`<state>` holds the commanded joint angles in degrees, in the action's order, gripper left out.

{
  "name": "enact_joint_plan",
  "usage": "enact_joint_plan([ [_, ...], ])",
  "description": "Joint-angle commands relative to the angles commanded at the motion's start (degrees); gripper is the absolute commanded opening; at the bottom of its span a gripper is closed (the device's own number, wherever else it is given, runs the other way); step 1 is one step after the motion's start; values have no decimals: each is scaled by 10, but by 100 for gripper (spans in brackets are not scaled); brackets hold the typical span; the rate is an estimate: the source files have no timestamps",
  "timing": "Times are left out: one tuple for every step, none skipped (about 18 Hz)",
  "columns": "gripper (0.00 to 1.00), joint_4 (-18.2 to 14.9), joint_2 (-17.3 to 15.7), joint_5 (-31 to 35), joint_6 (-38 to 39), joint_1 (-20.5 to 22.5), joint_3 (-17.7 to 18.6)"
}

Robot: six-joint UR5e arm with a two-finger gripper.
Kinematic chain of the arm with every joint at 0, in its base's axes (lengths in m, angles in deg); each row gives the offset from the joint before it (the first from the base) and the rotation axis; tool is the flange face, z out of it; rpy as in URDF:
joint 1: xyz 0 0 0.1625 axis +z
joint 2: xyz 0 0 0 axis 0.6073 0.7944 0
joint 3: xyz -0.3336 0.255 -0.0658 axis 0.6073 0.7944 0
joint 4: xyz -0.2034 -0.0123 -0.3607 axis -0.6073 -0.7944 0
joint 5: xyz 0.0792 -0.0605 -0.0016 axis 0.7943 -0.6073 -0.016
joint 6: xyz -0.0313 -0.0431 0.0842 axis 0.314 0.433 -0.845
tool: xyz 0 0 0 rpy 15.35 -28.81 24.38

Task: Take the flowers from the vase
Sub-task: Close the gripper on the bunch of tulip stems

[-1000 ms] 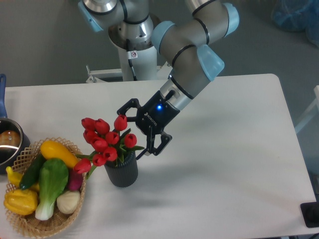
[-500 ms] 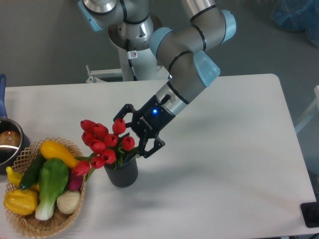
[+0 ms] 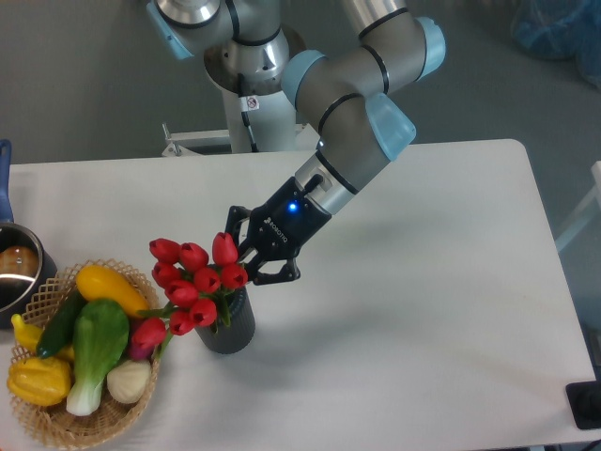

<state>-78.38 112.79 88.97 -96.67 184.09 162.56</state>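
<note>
Camera: hand (image 3: pixel 252 258) seems pressed onto the flowers (image 3: pixel 192 282) at the right-hand buds (contact partly hidden); stems sit in the vase (image 3: pixel 228 324). Risk: vase tips or lifts with them.

At the tabletop's (image 3: pixel 451 310) front-left corner we see a wicker basket (image 3: pixel 52 423) of toy vegetables (image 3: pixel 94 343); a pot (image 3: pixel 14 272) sits at the left edge.

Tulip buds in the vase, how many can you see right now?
10 flowers visible: three along the top, three in the middle row, three lower near the vase rim, and one drooping left toward the basket. Others may be hidden behind the gripper.
</note>
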Motion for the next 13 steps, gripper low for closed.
enact_joint_plan([
  [0, 0, -1, 0, 0, 2, 0],
  [0, 0, -2, 0, 1, 2, 0],
  [0, 0, -6, -1, 3, 4, 0],
  [0, 0, -11, -2, 4, 5, 0],
  [0, -1, -15, -8, 6, 7, 0],
  [0, -1, -18, -13, 8, 11, 0],
  [0, -1, -20, -17, 12, 12, 0],
  [0, -1, -23, -18, 14, 13, 0],
  [0, -1, -24, -18, 15, 14, 0],
  [0, -2, -26, -18, 15, 16, 0],
  [0, -2, -30, -18, 20, 16, 0],
  [0, -2, -34, -24, 29, 17, 0],
  [0, -2, -39, -30, 37, 20, 0],
])
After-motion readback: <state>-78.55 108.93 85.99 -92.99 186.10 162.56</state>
